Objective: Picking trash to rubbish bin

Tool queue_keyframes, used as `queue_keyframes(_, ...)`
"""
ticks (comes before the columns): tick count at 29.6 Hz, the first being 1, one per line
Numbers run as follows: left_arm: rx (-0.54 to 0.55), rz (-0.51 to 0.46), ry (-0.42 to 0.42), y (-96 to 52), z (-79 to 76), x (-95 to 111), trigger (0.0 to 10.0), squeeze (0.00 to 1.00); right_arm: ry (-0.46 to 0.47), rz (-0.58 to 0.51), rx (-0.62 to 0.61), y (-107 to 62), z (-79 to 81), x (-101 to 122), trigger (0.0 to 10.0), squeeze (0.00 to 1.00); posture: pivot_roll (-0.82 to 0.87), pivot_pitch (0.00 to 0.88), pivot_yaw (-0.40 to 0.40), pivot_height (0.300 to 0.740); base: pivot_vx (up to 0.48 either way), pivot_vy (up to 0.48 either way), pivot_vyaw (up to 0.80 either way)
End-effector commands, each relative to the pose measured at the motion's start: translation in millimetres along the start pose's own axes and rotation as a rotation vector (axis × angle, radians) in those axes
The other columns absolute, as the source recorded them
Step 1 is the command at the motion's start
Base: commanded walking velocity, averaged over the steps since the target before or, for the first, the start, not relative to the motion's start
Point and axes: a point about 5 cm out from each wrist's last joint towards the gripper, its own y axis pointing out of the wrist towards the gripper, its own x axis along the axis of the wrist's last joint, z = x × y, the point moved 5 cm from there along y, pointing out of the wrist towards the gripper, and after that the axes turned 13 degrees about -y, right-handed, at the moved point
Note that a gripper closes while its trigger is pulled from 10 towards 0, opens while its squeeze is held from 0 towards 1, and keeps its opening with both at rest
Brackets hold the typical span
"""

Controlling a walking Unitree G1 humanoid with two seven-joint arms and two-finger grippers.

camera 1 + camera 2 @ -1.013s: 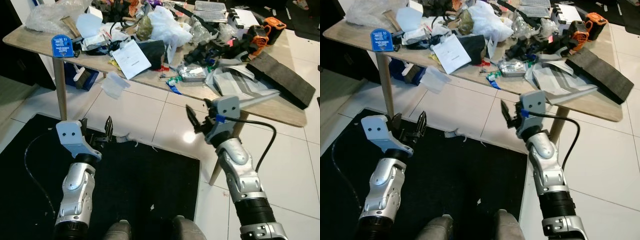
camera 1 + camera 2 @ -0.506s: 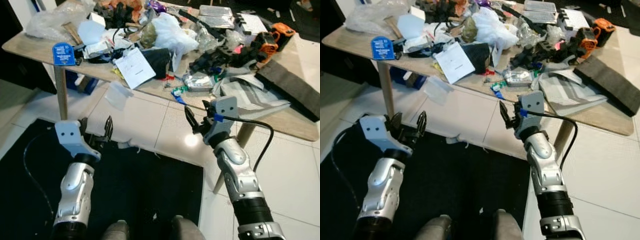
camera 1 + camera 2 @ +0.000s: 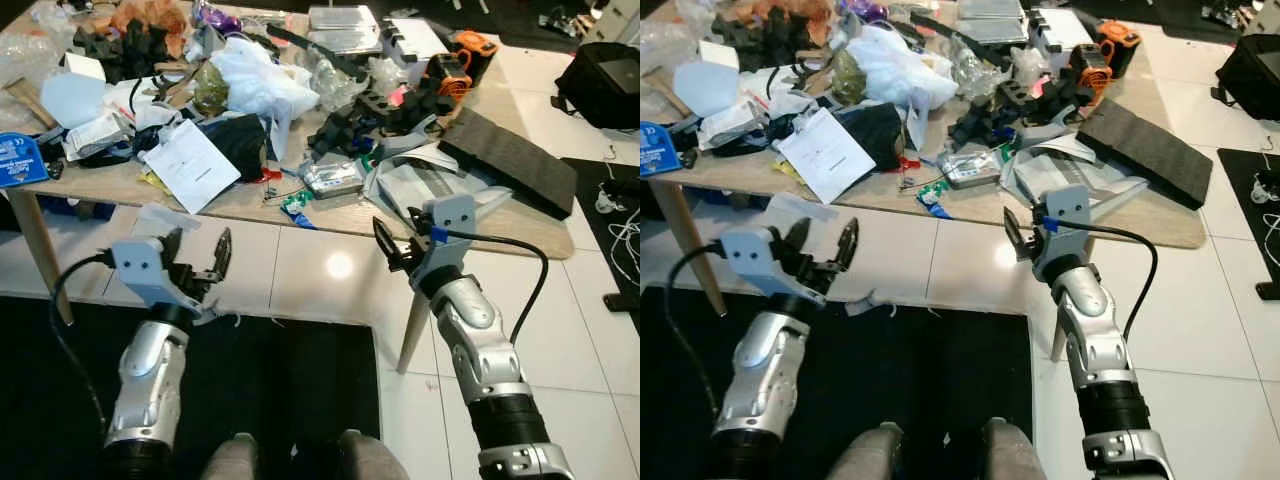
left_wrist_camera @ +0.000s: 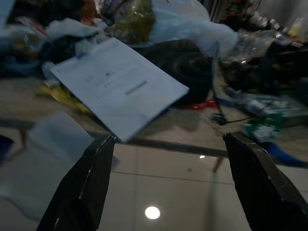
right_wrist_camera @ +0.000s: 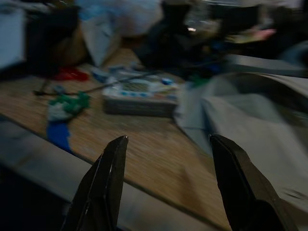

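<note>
A wooden table (image 3: 500, 215) is heaped with litter: a white sheet of paper (image 3: 195, 165), a white plastic bag (image 3: 255, 75), a silver packet (image 3: 335, 178) and a green and blue wrapper (image 3: 295, 207) at the near edge. My left gripper (image 3: 197, 250) is open and empty, held low in front of the table edge below the paper (image 4: 120, 82). My right gripper (image 3: 397, 238) is open and empty too, just short of the edge. It faces the silver packet (image 5: 139, 96) and the wrapper (image 5: 65, 108).
A dark foam slab (image 3: 510, 160) and grey sheets (image 3: 420, 180) lie on the table's right end, an orange tool (image 3: 470, 45) behind. A table leg (image 3: 412, 325) stands by my right arm. A black mat (image 3: 280, 390) covers the floor below, with a white scrap (image 3: 865, 303) at its edge. A black bag (image 3: 605, 85) sits far right.
The whole picture has shifted, so the camera moved: the table now sits further left in view and its right end shows. Both grippers stay open and raised as before.
</note>
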Motion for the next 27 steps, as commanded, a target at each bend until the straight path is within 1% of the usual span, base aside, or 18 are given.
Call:
queue_keyframes(1,-0.017,-0.002,0.004,-0.9,-0.2,1,10.0,0.0,0.02,-0.001,0.025,-4.2,0.3,-1,10.0,0.0,0.0,0.152,-0.014,0.74,0.247,0.0,0.0)
queue_keyframes(4,-0.021,-0.005,0.01,-0.3,1.2,4,10.0,0.0,0.035,-0.019,0.073,-6.5,5.4,1,10.0,0.0,0.0,0.152,-0.014,0.74,0.244,0.0,0.0)
queue_keyframes(5,-0.026,-0.009,0.016,-0.1,2.2,6,10.0,0.0,0.088,-0.036,0.176,-12.8,11.3,4,10.0,0.0,0.0,0.155,-0.014,0.74,0.247,0.0,0.0)
queue_keyframes(6,-0.026,-0.009,0.016,-0.1,2.2,6,10.0,0.0,0.088,-0.036,0.176,-12.8,11.3,4,10.0,0.0,0.0,0.155,-0.014,0.74,0.247,0.0,0.0)
queue_keyframes(8,-0.034,-0.011,0.031,-0.4,3.2,8,10.0,0.0,0.112,-0.037,0.296,-21.9,14.9,6,10.0,0.0,0.0,0.155,-0.015,0.74,0.247,0.0,0.0)
queue_keyframes(9,-0.034,-0.011,0.031,-0.4,3.2,8,10.0,0.0,0.112,-0.037,0.296,-21.9,14.9,6,10.0,0.0,0.0,0.155,-0.015,0.74,0.247,0.0,0.0)
queue_keyframes(10,-0.042,-0.014,0.04,-0.5,4.4,11,10.0,0.0,0.097,-0.032,0.396,-31.8,13.1,9,10.0,0.0,0.0,0.158,-0.015,0.74,0.0,0.0,0.0)
queue_keyframes(12,-0.06,-0.013,0.054,0.2,3.8,13,10.0,0.0,0.081,-0.026,0.441,-37.1,8.0,12,10.0,0.0,-0.01,0.157,-0.014,0.74,0.0,0.0,0.0)
queue_keyframes(13,-0.09,-0.006,0.074,1.8,1.4,15,10.0,0.0,0.054,-0.023,0.473,-41.4,0.8,16,10.0,0.0,-0.01,0.157,-0.014,0.74,0.0,0.0,0.0)
queue_keyframes(14,-0.097,-0.005,0.079,2.2,0.8,15,10.0,0.0,0.047,-0.023,0.48,-42.3,-0.8,16,10.0,0.0,-0.01,0.157,-0.014,0.74,0.0,0.0,0.0)
queue_keyframes(15,-0.141,0.009,0.111,3.7,-3.1,17,10.0,0.0,0.039,-0.022,0.488,-43.4,-6.7,20,10.0,0.0,-0.01,0.158,-0.013,0.74,0.0,0.0,0.0)
queue_keyframes(16,-0.141,0.009,0.111,3.7,-3.1,17,10.0,0.0,0.039,-0.022,0.488,-43.4,-6.7,20,10.0,0.0,-0.01,0.158,-0.013,0.74,0.0,0.0,0.0)
queue_keyframes(17,-0.191,0.016,0.13,5.4,-8.3,20,10.0,0.0,0.022,-0.027,0.499,-44.2,-10.9,25,10.0,0.0,-0.02,0.157,-0.01,0.74,0.0,0.0,0.0)
queue_keyframes(18,-0.191,0.016,0.13,5.4,-8.3,20,10.0,0.0,0.022,-0.027,0.499,-44.2,-10.9,25,10.0,0.0,-0.02,0.157,-0.01,0.74,0.0,0.0,0.0)
queue_keyframes(20,-0.259,0.019,0.155,8.9,-15.7,27,10.0,0.0,0.003,-0.028,0.521,-45.7,-12.5,28,10.0,0.0,-0.01,0.157,-0.011,0.74,0.0,0.0,0.0)
queue_keyframes(23,-0.295,0.015,0.177,12.2,-19.1,33,10.0,0.0,0.007,-0.028,0.543,-47.6,-11.5,30,10.0,0.0,-0.01,0.155,-0.012,0.74,0.0,0.0,0.0)
queue_keyframes(25,-0.311,0.017,0.189,14.6,-20.1,36,10.0,0.0,0.001,-0.026,0.522,-45.7,-12.9,30,10.0,0.0,-0.01,0.155,-0.012,0.74,0.0,0.0,0.0)
queue_keyframes(27,-0.307,0.018,0.184,16.6,-19.3,37,10.0,0.0,0.011,0.002,0.504,-42.9,-10.1,23,10.0,0.0,-0.01,0.151,-0.011,0.74,0.0,0.0,0.0)
